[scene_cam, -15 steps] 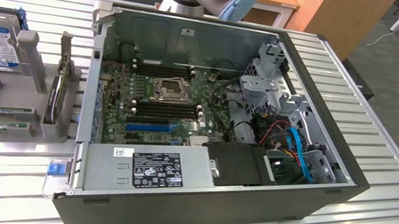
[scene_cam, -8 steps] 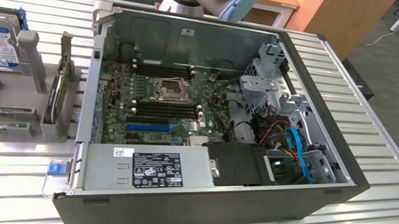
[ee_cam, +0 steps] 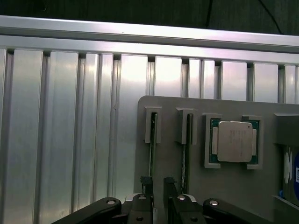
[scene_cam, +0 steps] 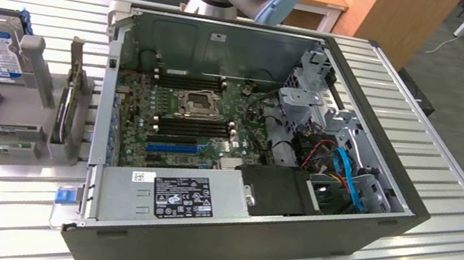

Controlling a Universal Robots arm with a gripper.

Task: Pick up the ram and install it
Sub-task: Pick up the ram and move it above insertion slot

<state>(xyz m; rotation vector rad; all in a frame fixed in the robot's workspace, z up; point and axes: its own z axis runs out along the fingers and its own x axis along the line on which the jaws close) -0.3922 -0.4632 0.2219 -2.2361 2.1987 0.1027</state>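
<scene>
Now, table (ee_cam: 60, 130): slatted metal, carries the grey holder (ee_cam: 224, 186)
Computer case (scene_cam: 222, 248): lies open, right beside the grey holder
Grey holder: sits loose-looking on the table; a skewed pull could drag it along
Gripper (ee_cam: 158, 186): low over the holder's slotted end; whether it is clenched or released, cannot tell
Ram (ee_cam: 152, 149): on edge in the slot nearest the holder's edge, just beside the gripper; may bind or tilt if lifted askew
Twin stick (ee_cam: 187, 149): in the holder's next slot; an off-centre grasp could knock it
</scene>
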